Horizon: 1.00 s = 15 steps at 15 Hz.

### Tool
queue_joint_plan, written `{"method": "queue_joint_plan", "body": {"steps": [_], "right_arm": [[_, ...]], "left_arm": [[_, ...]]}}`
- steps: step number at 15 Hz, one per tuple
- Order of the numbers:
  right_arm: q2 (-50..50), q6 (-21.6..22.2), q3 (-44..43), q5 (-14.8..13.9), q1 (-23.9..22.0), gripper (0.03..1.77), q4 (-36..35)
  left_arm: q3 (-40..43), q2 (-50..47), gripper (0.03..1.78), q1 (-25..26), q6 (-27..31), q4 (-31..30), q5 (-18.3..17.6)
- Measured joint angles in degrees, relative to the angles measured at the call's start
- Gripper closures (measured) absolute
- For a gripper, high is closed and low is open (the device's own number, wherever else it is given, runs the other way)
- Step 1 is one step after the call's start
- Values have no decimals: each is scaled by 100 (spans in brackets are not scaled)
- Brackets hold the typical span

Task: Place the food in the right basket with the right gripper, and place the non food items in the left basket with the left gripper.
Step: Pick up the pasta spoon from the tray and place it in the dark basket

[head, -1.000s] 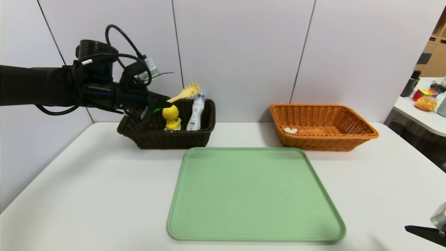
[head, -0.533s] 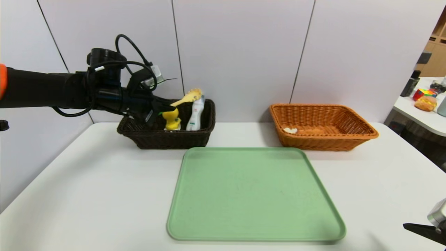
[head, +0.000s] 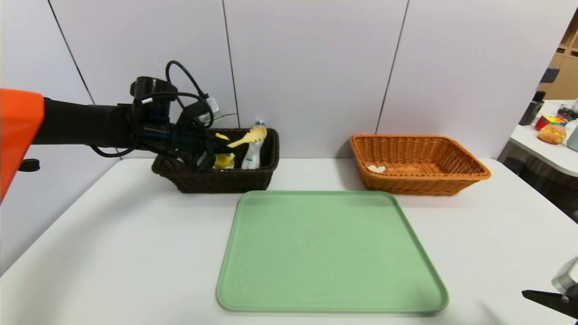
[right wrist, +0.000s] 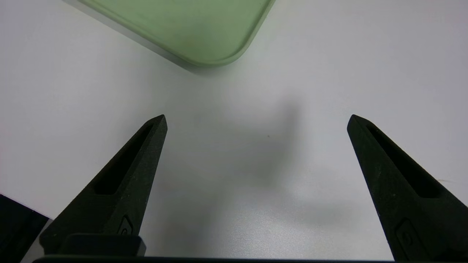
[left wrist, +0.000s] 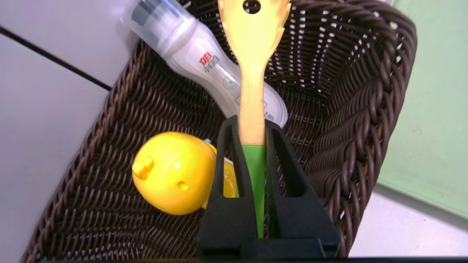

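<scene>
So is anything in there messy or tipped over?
A bit. In the dark basket the white bottle leans against the wall instead of standing, beside an upright yellow duck toy. The left gripper holds the wooden pasta spoon over them. Nothing looks spilled or broken.

pasta spoon [left wrist: 252,65]: yellow, green handle | over dark basket [head: 216,178] | orange basket [head: 420,174]: right

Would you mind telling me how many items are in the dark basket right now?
2 resting inside: a yellow duck and a white bottle leaning on the wall. A pasta spoon, held by the left gripper, hangs above.
</scene>
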Motion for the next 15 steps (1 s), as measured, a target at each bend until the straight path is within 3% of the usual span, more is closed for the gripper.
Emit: {"method": "queue_joint_plan", "body": {"steps": [9, 15], "right_arm": [[156, -6, -9, 9, 0, 10, -94], [215, -9, -13, 12, 0, 10, -96]], "left_arm": [[44, 63, 167, 59, 33, 100, 245], [85, 116, 88, 66, 44, -49, 297]]}}
